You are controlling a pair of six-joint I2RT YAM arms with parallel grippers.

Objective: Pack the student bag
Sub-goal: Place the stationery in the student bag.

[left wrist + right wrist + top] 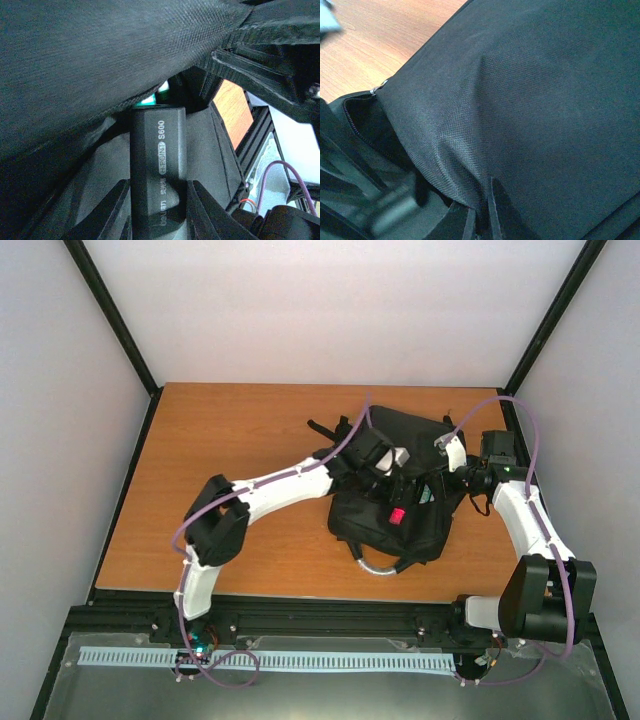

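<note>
The black student bag (pixel 365 522) lies at the table's middle right, its grey handle loop (pixel 378 565) toward me. My left gripper (pixel 398 480) reaches into its opening. In the left wrist view the left gripper (pixel 157 189) is shut on a dark grey oblong case (pixel 157 142) lettered "H-POINT S600", held under the bag's raised flap (pixel 85 60). My right gripper (pixel 448 455) is at the bag's far right. In the right wrist view the right gripper (pixel 481 212) is shut on the edge of the black flap fabric (pixel 535 100) and holds it up.
A small red part of the case in my left gripper shows over the bag's front. A teal thing (pixel 162 87) shows deep inside the bag. The wooden table (pixel 230 450) extends to the left of the bag. The black frame rail (pixel 330 615) runs along the near edge. The open zip (pixel 351 119) shows at the flap's edge.
</note>
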